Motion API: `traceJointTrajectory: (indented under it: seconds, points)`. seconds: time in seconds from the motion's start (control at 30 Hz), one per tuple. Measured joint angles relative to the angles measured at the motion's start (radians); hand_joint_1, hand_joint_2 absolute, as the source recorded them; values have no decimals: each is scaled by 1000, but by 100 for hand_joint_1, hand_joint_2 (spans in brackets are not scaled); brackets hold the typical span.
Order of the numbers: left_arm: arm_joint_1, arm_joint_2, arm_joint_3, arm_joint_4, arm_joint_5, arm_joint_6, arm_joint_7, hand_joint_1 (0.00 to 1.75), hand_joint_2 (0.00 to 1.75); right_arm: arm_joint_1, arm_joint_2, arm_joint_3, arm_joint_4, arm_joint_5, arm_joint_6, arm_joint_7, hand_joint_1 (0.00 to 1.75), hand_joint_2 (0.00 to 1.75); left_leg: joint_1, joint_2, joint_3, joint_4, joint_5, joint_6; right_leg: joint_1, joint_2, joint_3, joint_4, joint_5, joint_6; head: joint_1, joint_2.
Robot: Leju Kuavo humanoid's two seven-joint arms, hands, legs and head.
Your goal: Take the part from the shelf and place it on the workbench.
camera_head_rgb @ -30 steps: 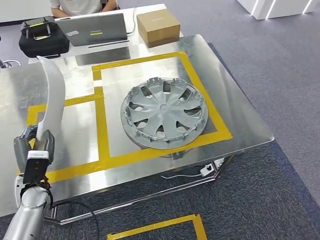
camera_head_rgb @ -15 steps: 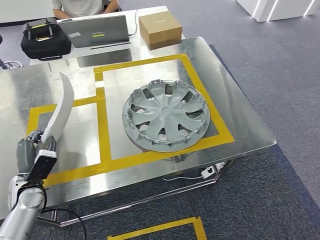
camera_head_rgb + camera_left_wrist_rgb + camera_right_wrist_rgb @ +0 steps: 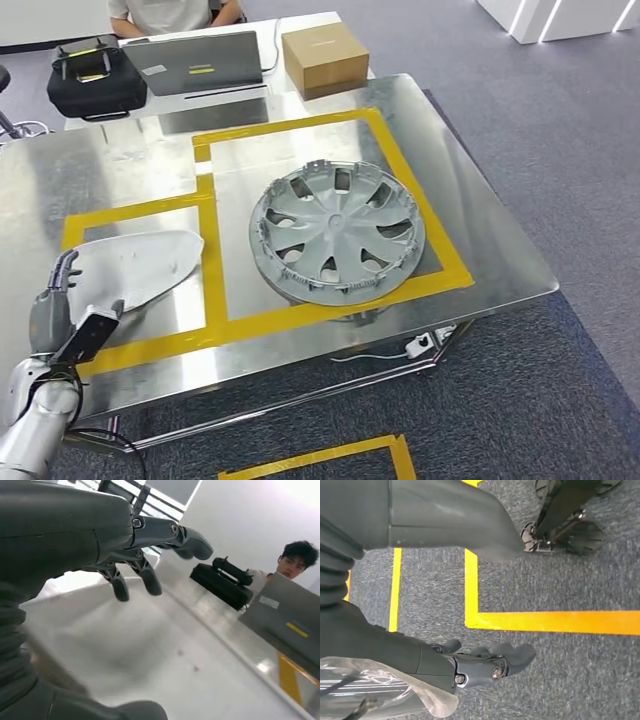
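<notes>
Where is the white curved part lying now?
In the head view, the white curved part lies flat on the workbench, inside the left yellow-taped box, left of the hubcap.

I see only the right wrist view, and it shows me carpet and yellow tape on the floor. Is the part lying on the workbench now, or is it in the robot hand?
Observer: The white part lies flat on the workbench, inside a rectangle of yellow tape.
Operator: Does the left robot hand grip it?
Observer: No. The left robot hand is at the part's end nearest the robot, and its fingers are spread above the white surface, closed on nothing.
Operator: What else is on the bench near it?
Observer: A grey hubcap lies on the other side of that tape, apart from the part.
</notes>
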Motion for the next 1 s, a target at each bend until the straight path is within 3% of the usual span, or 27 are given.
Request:
traceJointTrajectory:
  seconds: [0.1, 0.2, 0.27, 0.3, 0.33, 0.4, 0.43, 0.47, 0.57, 0.63, 0.73, 0.77, 0.8, 0.83, 0.93, 1.0]
  points:
    - [4, -37, 4, -52, 120, -48, -37, 0, 0, 1, 1, -3, 0, 2, -1, -2, 0, 0, 4, 1, -9, 25, -20, -16, -5, -2, 5, -8, 7, -15, -2, 0]
    - [15, -89, 2, -148, 250, -88, -68, 0, 0, 0, 1, -6, 0, 4, -2, -3, 0, 0, 9, 3, -79, 190, -110, -29, -8, -5, 8, -11, 8, -22, -5, 0]
    - [32, -131, -6, -225, 351, -108, -97, 0, 0, 0, 1, -7, 0, 9, -3, -2, 0, 0, 13, 3, -119, 280, -135, -33, -8, -5, 9, -11, 7, -23, -5, 0]
    - [41, -152, -11, -265, 395, -111, -111, 0, 0, 0, 1, -8, 0, 12, -3, -1, 0, 0, 15, 3, -116, 274, -120, -34, -9, -5, 10, -10, 6, -22, -5, 0]
    - [47, -174, -17, -308, 436, -110, -126, 0, 0, 1, 2, -8, 0, 15, -3, 0, 0, 0, 16, 3, -95, 229, -87, -34, -10, -4, 13, -10, 5, -20, -5, 0]
    - [53, -208, -30, -384, 486, -100, -144, 0, 0, 1, 4, -10, 0, 18, -5, 0, 0, 0, 17, 4, -31, 97, -22, -32, -9, -3, 17, -8, 1, -12, -5, 0]
    - [54, -223, -38, -416, 501, -93, -147, 0, 0, 0, 5, -12, 0, 19, -6, 1, 0, 0, 16, 5, -7, 46, -6, -29, -8, -3, 17, -5, 0, -6, -4, 0]
    - [57, -235, -47, -443, 511, -86, -149, 0, 0, 0, 5, -14, 0, 19, -8, 1, 0, 0, 13, 4, 4, 19, -2, -24, -7, -3, 16, -4, 0, 0, -4, 0]
    - [76, -263, -81, -514, 531, -73, -158, 0, 0, 0, 5, -20, 0, 20, -12, 1, 0, 0, 10, 3, 3, 7, -3, -4, -9, -4, 9, -3, 1, 18, -3, 0]
    - [87, -276, -110, -555, 533, -64, -164, 0, 0, 0, 6, -23, 0, 20, -13, 1, 0, 0, 11, 5, 0, 0, 5, 14, -11, -4, -11, 39, -39, 26, -2, 0]
    - [105, -293, -157, -598, 531, -48, -174, 0, 0, 0, 8, -27, 0, 20, -15, 1, 0, 0, 8, 6, -14, -1, 16, 29, -10, -4, -80, 219, -147, 29, 1, 0]
    - [112, -297, -170, -607, 531, -44, -176, 0, 0, 0, 8, -28, 0, 20, -15, 1, 0, 0, 6, 6, -20, -1, 20, 31, -10, -4, -92, 260, -162, 29, 1, 0]
    - [118, -300, -180, -615, 530, -41, -177, 0, 0, 0, 8, -30, 0, 20, -15, 1, 0, 0, 5, 6, -25, -1, 24, 31, -10, -4, -86, 266, -157, 29, 1, 0]
    - [122, -302, -187, -621, 530, -37, -178, 0, 0, 1, 8, -30, 0, 20, -15, 1, 0, 0, 4, 6, -29, -1, 28, 29, -10, -4, -61, 232, -135, 28, 1, 0]
    - [128, -304, -201, -642, 530, -30, -181, 0, 0, -4, 8, -31, 0, 20, -16, 1, 0, 0, 2, 6, -38, 0, 42, 18, -8, -3, 69, 26, -66, 21, 0, 0]
    - [129, -305, -209, -653, 531, -28, -182, 0, 0, -6, 8, -31, 0, 20, -16, 1, 0, 0, 0, 6, -40, 1, 52, 6, -5, -1, 96, -25, -57, 16, -1, 0]
